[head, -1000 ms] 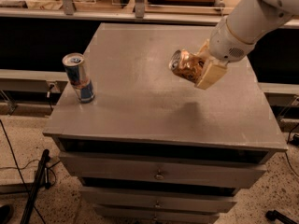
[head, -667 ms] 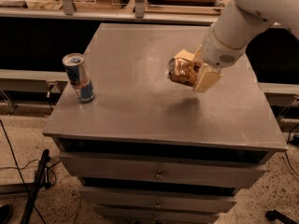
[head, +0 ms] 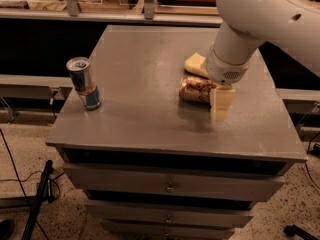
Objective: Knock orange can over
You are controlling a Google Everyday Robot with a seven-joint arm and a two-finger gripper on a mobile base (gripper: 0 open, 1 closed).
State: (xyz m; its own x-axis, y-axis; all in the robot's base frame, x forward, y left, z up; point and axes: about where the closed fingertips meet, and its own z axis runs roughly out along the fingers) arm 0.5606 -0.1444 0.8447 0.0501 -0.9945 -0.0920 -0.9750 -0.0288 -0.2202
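The orange can lies on its side on the grey table, right of centre, its copper side facing up. My gripper hangs from the white arm directly over it. The cream fingers stand apart, one just behind the can and one at its right front. The can rests on the tabletop between them and the gripper is open around it.
A slim blue-and-silver can stands upright near the table's left front edge. Drawers sit below the tabletop. A shelf rail runs behind the table. Cables lie on the floor at the left.
The gripper has come down with the orange can. The can, held tilted above the table before, now lies on the tabletop, and the fingers stand wider apart.
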